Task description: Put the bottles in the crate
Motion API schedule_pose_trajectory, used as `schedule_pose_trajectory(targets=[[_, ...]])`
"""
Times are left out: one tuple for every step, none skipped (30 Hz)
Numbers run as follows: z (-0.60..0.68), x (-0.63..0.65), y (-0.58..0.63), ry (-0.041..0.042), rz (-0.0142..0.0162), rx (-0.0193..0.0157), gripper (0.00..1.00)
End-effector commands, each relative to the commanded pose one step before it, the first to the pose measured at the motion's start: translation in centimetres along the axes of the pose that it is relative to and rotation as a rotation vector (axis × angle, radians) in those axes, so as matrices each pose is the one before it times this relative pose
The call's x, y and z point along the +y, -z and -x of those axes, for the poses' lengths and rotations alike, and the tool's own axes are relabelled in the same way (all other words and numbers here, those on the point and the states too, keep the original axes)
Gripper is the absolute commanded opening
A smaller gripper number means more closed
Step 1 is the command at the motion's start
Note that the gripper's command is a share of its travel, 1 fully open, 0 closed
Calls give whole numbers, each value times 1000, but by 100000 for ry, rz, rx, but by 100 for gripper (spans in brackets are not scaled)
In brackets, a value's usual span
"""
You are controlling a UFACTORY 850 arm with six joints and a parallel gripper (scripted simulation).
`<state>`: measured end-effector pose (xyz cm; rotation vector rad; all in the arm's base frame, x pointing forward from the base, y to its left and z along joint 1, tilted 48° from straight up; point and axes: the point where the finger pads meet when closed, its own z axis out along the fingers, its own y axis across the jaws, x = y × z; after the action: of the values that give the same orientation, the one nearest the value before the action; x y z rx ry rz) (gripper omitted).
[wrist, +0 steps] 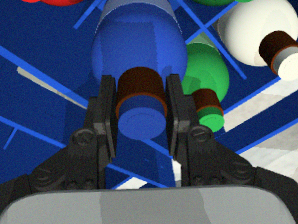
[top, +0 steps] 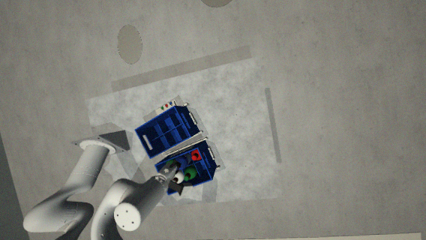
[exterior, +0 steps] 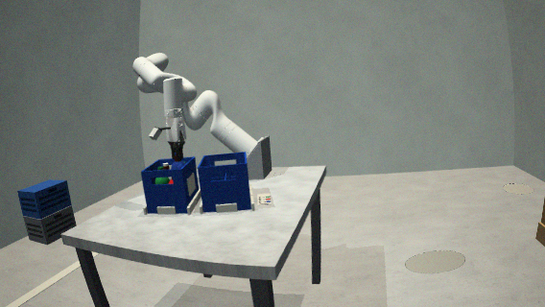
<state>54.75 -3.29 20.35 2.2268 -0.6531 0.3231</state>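
My gripper point(top: 176, 166) point(exterior: 177, 157) point(wrist: 140, 93) is shut on the brown neck of a blue bottle point(top: 183, 162) point(exterior: 177, 164) point(wrist: 137, 45). The bottle is upright, its shoulder near rim height of the bottle crate point(exterior: 168, 198); its lower part is hidden. In that crate stand a red bottle point(top: 196, 155), a white bottle point(top: 178, 176) point(wrist: 257, 30), a green bottle point(top: 190, 172) and another green bottle point(top: 170, 162) point(wrist: 205, 75). The empty crate point(exterior: 223, 194) stands level beside it. The pick list point(top: 166, 105) point(exterior: 265, 199) shows green, red and blue marks; its counts are too small to tell.
Pale low brackets point(exterior: 226, 207) point(top: 187, 144) edge both crates. The crate walls and inner dividers stand around the bottles. A blue box point(exterior: 44, 199) on a grey box point(exterior: 50, 225) stands on the floor beyond the table point(exterior: 192, 245).
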Motion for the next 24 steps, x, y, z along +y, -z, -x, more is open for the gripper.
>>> schedule_pose_trajectory(targets=[[-55, -28, 607, -71, -120, 104, 0], [0, 0, 0, 0, 0, 0, 0], [0, 0, 0, 0, 0, 0, 0], [2, 0, 162, 0, -2, 0, 0], [1, 0, 165, 0, -1, -1, 0], [-3, -1, 174, -1, 3, 0, 0], [0, 0, 167, 0, 0, 0, 0], [0, 0, 167, 0, 0, 0, 0], [0, 0, 167, 0, 0, 0, 0], [0, 0, 167, 0, 0, 0, 0], [0, 0, 167, 0, 0, 0, 0], [0, 0, 167, 0, 0, 0, 0], [0, 0, 167, 0, 0, 0, 0], [0, 0, 167, 0, 0, 0, 0], [0, 0, 167, 0, 0, 0, 0], [0, 0, 167, 0, 0, 0, 0], [0, 0, 167, 0, 0, 0, 0], [0, 0, 167, 0, 0, 0, 0], [0, 0, 0, 0, 0, 0, 0], [0, 0, 0, 0, 0, 0, 0], [2, 1, 162, 0, -2, 0, 0], [1, 0, 165, 0, -1, -1, 0], [1, 0, 165, 1, -1, -1, 0], [-5, -2, 175, -1, 4, 0, 0]])
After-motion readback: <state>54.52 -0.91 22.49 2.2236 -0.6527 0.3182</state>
